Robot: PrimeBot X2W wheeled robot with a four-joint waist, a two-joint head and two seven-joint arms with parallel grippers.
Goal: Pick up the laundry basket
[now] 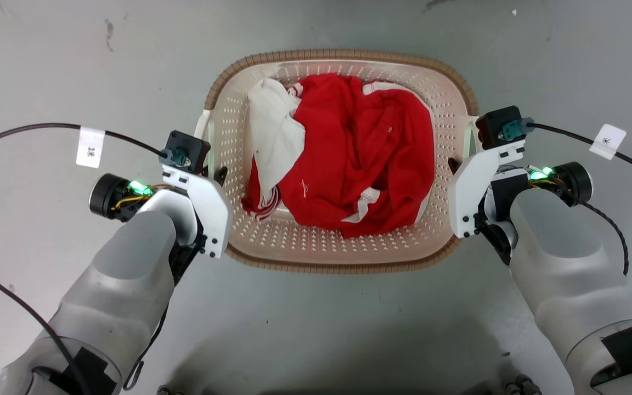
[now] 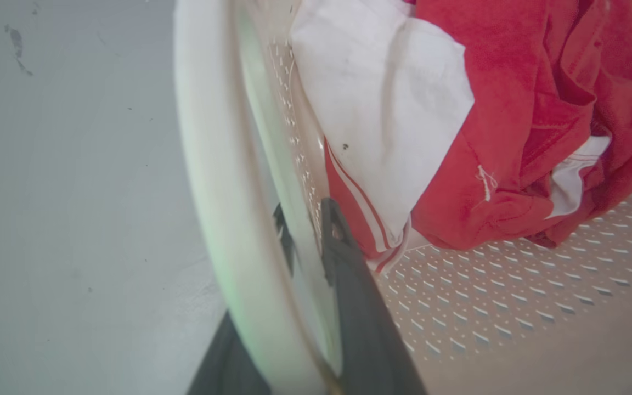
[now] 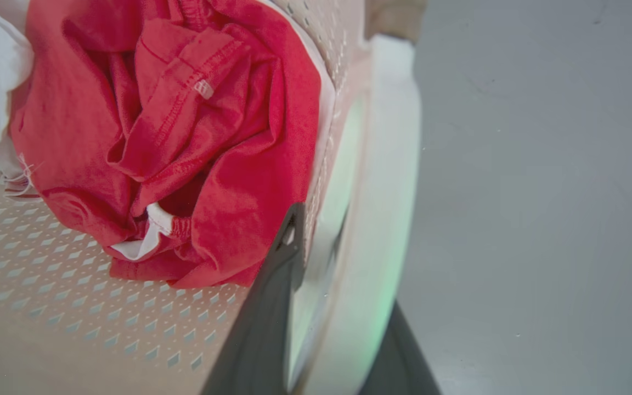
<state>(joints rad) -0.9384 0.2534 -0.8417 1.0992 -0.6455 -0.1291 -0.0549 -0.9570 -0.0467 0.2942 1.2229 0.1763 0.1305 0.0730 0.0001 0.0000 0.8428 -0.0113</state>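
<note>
While the laundry basket (image 1: pixel 343 55) sits on the grey floor (image 1: pixel 316 329) dead ahead at my 12 o'clock, I have a claw on each end of it. The left gripper (image 2: pixel 305 216), at the basket's 9 o'clock, looks pinched on the side wall by the white handle (image 2: pixel 212 164), with one finger inside and one outside. The right gripper (image 3: pixel 321 230) does likewise at 3 o'clock.

To lift well, I'd raise both arms together and level. An uneven rise could twist the thin plastic or slip a finger off. The red and white clothes (image 1: pixel 349 159) lie across the middle of the basket, so I'd expect the load to stay fairly even.

Around the brown rim I see bare floor. My wrist cables (image 1: pixel 36 127) trail outward at 9 and 3 o'clock, so straight up is the clean path.
</note>
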